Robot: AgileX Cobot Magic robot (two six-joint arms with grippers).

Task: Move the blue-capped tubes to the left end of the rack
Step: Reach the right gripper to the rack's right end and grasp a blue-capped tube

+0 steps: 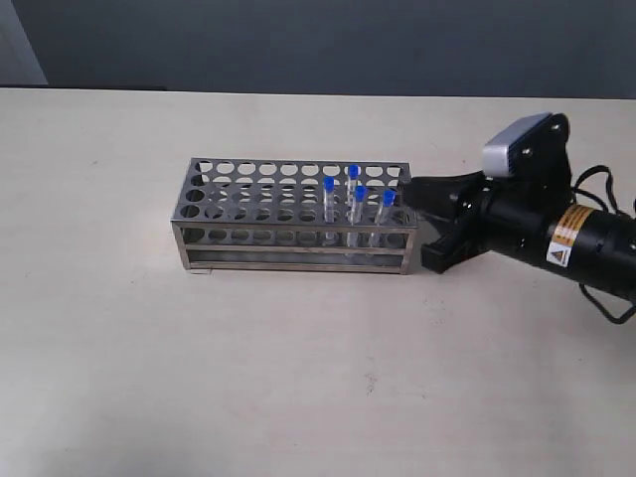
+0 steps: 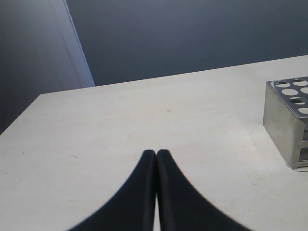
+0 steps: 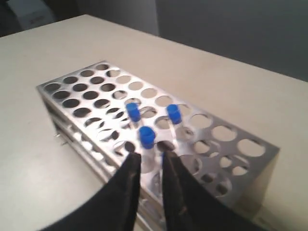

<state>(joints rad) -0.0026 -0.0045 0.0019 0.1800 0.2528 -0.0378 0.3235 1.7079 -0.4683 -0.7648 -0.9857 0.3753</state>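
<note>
The shiny steel rack (image 1: 248, 214) stands mid-table. Several blue-capped tubes stand upright in holes toward its right end: one further left (image 1: 329, 186), one in the back row (image 1: 353, 172), one in the middle (image 1: 360, 192) and the one nearest the right end (image 1: 389, 198). My right gripper (image 1: 415, 194) hovers at that right end. In the right wrist view three blue caps show, and the nearest tube (image 3: 147, 138) rises just ahead of my right gripper (image 3: 150, 158). Its jaws stand narrowly open, not pressing the tube. My left gripper (image 2: 156, 152) is shut and empty over bare table, left of the rack (image 2: 284, 122).
The beige table (image 1: 298, 378) runs wide in front of and to the left of the rack. Rows of unfilled holes (image 3: 82, 89) cover the rack's left part. A dark wall (image 1: 318, 40) lies behind the table's far edge.
</note>
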